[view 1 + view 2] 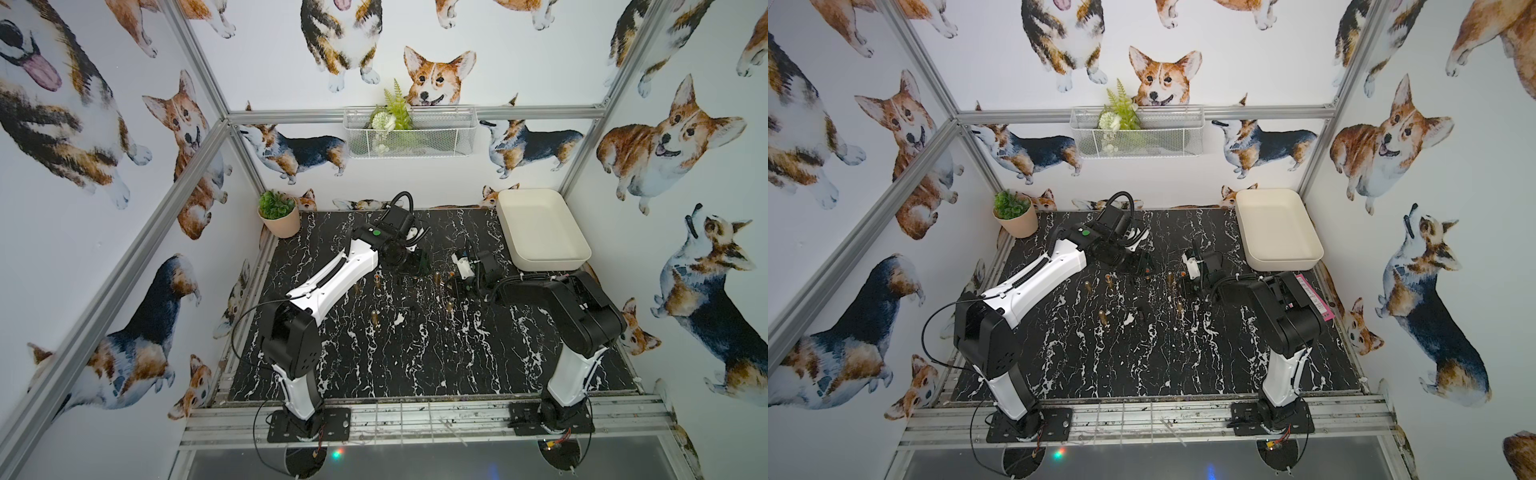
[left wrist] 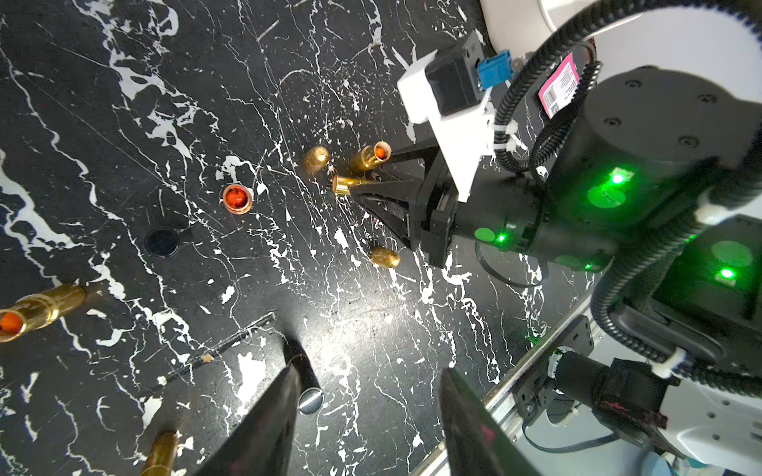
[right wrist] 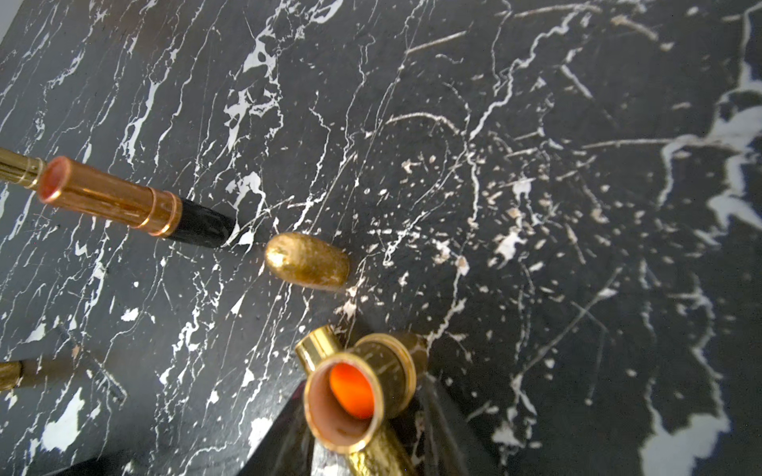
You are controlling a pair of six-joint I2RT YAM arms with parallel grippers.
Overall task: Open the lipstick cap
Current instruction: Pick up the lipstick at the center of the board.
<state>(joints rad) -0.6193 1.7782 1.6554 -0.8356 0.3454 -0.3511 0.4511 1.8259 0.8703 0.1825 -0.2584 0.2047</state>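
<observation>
Left claw (image 2: 371, 373): spread, above table (image 2: 123, 123).
Right claw (image 2: 363, 179): jaws flank uncapped gold lipstick (image 3: 350, 395), orange inside, mid-table; pinch or not, cannot tell.
Gold cap (image 3: 307, 259): lying on table near it.
Tray (image 1: 540, 224): far right corner, well apart.

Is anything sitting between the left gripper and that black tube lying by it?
Nothing visible does. The black tube lies right beside one finger of the open left gripper, with no item between them.
</observation>
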